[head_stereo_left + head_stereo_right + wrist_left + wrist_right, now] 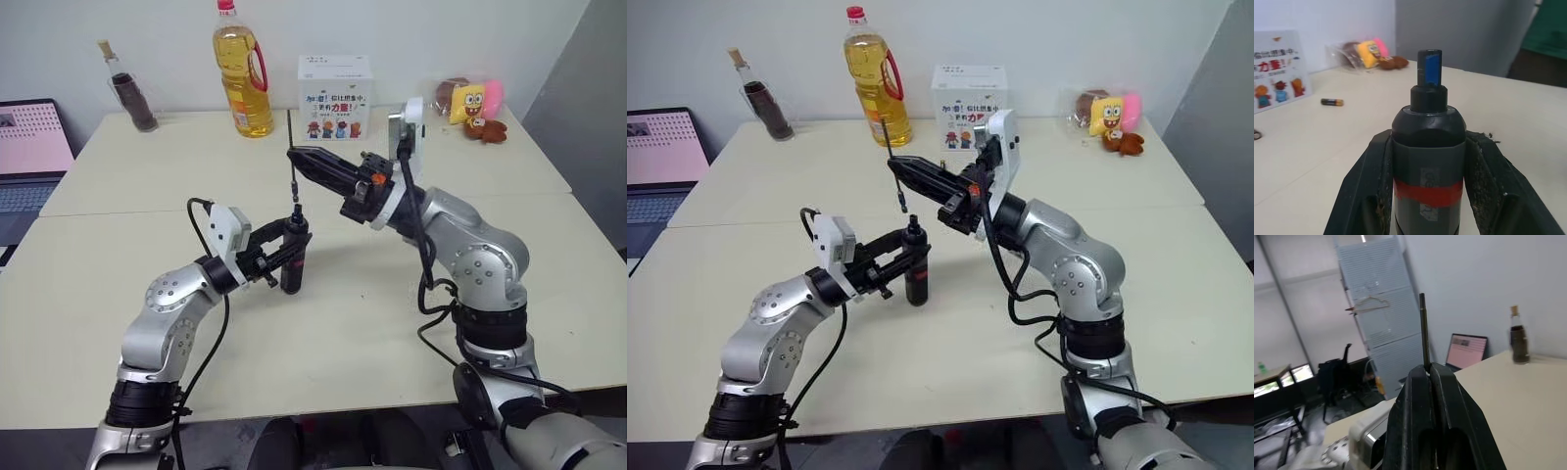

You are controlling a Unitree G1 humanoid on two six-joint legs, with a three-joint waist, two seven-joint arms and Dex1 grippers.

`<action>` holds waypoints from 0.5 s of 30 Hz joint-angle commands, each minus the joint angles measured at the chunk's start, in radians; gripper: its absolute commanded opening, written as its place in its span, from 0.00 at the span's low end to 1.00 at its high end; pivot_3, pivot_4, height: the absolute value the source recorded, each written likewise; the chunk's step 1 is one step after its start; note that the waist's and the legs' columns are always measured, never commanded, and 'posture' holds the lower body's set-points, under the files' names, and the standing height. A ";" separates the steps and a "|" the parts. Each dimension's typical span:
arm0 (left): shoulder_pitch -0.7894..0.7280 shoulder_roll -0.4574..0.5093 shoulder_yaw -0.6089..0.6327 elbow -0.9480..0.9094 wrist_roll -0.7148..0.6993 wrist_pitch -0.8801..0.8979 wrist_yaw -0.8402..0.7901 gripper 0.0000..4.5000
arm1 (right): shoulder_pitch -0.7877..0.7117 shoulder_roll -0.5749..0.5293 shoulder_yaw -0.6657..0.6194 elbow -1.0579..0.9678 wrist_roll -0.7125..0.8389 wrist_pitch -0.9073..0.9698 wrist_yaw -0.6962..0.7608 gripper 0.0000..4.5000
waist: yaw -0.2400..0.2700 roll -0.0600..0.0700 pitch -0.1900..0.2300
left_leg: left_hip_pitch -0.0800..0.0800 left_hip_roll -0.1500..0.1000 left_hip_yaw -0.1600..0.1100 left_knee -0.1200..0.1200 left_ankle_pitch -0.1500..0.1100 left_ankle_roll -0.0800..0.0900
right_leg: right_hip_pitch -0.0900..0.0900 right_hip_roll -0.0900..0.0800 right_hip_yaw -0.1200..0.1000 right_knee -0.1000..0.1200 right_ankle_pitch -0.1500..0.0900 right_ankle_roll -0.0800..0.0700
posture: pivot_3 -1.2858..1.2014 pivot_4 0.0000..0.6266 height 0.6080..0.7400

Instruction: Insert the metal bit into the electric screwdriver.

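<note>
above the middle of the pale table [323, 343], just over the tool, we've got the thin straight grey metal bit [293, 162] pinched in our right gripper [298, 157], fingers clamped tight on it partway along so a length sticks out both above and below. bit hangs near vertical, lower end pointing at the socket, reads as lined up for a straight drop-in. lower end sits just above or at the socket; can't tell if it has entered.

the black pen-shaped electric screwdriver with a red band [294, 257] stands upright, held up off the table, our left gripper [285, 251] closed around its body near the band. that keeps the socket facing up and fixed while the other arm works.

behind: yellow oil bottle [243, 73], white printed box [335, 96], small battery [1332, 102], all well apart, not in the way.
</note>
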 commanded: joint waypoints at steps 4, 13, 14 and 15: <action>0.015 0.031 -0.013 -0.010 -0.029 0.014 -0.095 0.37 | -0.036 -0.006 0.008 0.009 0.027 -0.022 0.045 0.00 | 0.000 0.000 0.000 | 0.000 0.000 0.001 0.000 0.000 0.000 | 0.000 -0.001 0.001 -0.001 0.000 0.000 | 0.52 0.24 1.00; 0.019 0.032 -0.007 -0.004 -0.021 0.001 -0.117 0.37 | -0.028 -0.009 0.020 0.032 0.019 -0.043 0.065 0.00 | 0.001 0.000 0.000 | -0.001 0.000 0.000 0.000 0.000 0.000 | 0.000 -0.001 0.000 -0.001 0.000 0.000 | 0.52 0.24 1.00; 0.020 0.033 -0.006 -0.003 -0.019 -0.001 -0.117 0.37 | -0.027 -0.011 0.022 0.035 0.017 -0.045 0.066 0.00 | 0.001 0.000 0.000 | -0.001 0.001 0.000 0.000 0.000 0.000 | 0.000 -0.001 0.000 -0.001 0.000 0.000 | 0.52 0.24 1.00; 0.020 0.033 -0.006 -0.003 -0.019 -0.001 -0.116 0.37 | -0.024 -0.012 0.022 0.038 0.016 -0.047 0.069 0.00 | 0.001 0.000 0.000 | -0.001 0.001 0.000 0.000 0.000 0.000 | 0.000 -0.001 0.000 -0.001 0.000 0.000 | 0.52 0.24 1.00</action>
